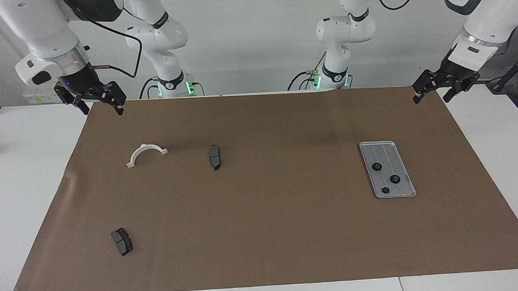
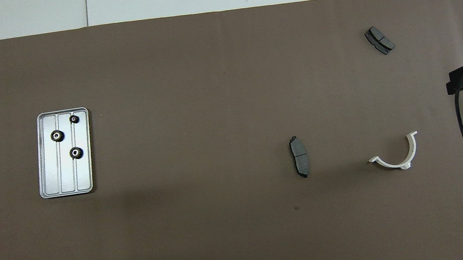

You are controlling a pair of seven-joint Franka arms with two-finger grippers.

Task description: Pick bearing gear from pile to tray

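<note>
Three gears [image 1: 386,178] sit in the tray [image 1: 406,174], right-centre of facing view. Left gripper [image 1: 431,93] upper right, right gripper [image 1: 101,107] upper left: both spread wide, empty, well clear of gears.

My tray [image 1: 403,185] is silver-grey with lengthwise lines, and the three gears [image 1: 377,167] on it are black with pale centres. Under everything I see a plain brown mat [image 1: 271,232] on a white table [image 1: 20,182]. The bracket [image 1: 146,154] is white. Both pads [image 1: 214,156] are dark grey. My arms [image 1: 46,36] are white, my grippers [image 1: 101,106] black.
</note>
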